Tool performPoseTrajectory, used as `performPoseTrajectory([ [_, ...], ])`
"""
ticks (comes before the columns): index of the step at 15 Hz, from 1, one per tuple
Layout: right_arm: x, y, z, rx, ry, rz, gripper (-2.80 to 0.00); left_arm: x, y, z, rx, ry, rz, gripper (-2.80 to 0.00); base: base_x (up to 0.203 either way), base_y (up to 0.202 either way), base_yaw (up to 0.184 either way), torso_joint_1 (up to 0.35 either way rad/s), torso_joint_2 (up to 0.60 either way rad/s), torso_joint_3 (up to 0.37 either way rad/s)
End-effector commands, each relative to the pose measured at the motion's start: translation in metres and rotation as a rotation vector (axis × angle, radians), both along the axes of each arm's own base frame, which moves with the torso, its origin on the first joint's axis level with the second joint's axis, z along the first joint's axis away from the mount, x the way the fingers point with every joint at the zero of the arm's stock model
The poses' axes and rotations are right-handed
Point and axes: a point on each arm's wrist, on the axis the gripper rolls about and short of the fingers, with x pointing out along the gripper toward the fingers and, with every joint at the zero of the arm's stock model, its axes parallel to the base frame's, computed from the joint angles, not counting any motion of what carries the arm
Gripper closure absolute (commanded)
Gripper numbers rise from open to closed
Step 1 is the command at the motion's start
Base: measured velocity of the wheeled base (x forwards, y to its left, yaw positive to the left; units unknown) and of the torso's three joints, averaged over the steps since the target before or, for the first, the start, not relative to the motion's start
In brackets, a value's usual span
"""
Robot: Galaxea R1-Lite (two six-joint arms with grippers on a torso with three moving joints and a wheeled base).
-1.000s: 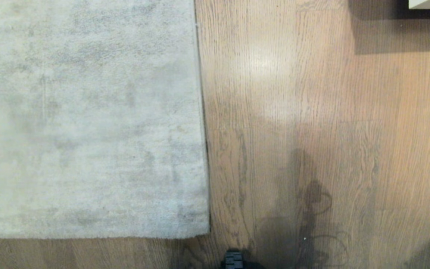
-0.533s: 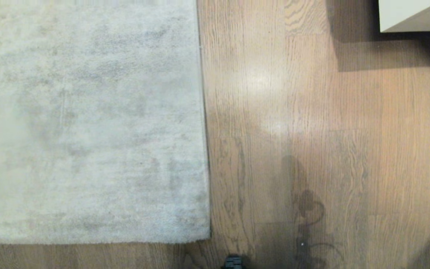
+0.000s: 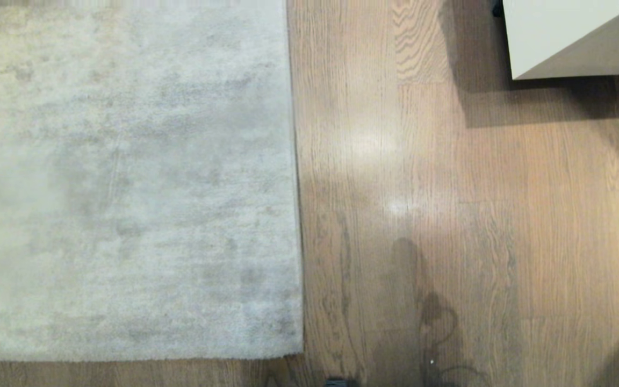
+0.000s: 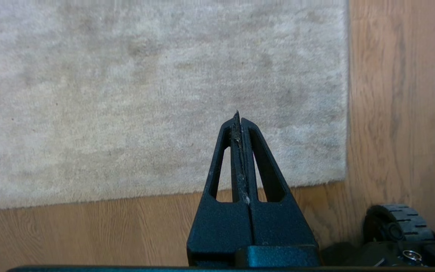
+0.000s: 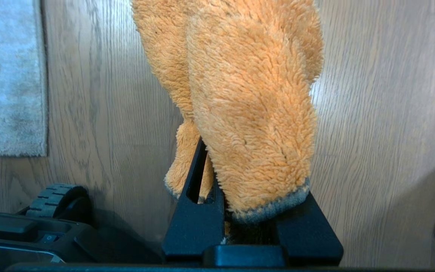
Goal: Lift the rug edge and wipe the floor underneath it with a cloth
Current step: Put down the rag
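- We judged this to be the approach step: the rug [image 3: 127, 183] lay flat on the floor [image 3: 449, 242], nothing was lifted, and nothing was wiped.
- The rug edge [image 3: 294, 177] ran straight along the bare planks, with the rug's near corner [image 3: 299, 352] low in the head view; a pale cabinet [image 3: 562, 37] stood on the floor well apart from that edge, on the far side of the planks.
- Neither arm showed in the head view; only the wrist views showed them.
- The left pincer [image 4: 237, 115] was pressed fully closed and held nothing; it hung above the rug, near the rug's near corner, not touching the pile as far as we could tell.
- The right pincer [image 5: 217, 177] was clamped on the cloth [image 5: 247, 105], which bulged out over its fingers and hung above bare floor, well apart from the rug edge [image 5: 45, 79].
- A wheel [image 5: 57, 198] of the base sat on the floor between the rug's near corner and the right pincer.
- Next, in our judgement, the left pincer would have to open, come down at the rug edge and nip the thin border, which lay tight to the floor and gave little to catch.
- Only with that edge raised could the cloth be brought across to the planks beneath it.
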Motion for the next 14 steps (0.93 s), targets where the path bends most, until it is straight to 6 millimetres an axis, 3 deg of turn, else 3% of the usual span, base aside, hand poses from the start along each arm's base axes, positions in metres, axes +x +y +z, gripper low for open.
performPoseTrajectory([
  [1,0.0001,0.0000,0.0001,-0.001,0.001,0.001,0.00,-0.0001,0.0000,0.0001,-0.002,-0.001,0.000,0.00,0.000,0.000,0.000,-0.002,0.00,0.204],
  [14,0.0001,0.0000,0.0001,-0.001,0.001,0.001,0.00,-0.0001,0.0000,0.0001,-0.005,-0.001,0.000,0.00,0.000,0.000,0.000,0.002,0.00,0.200],
])
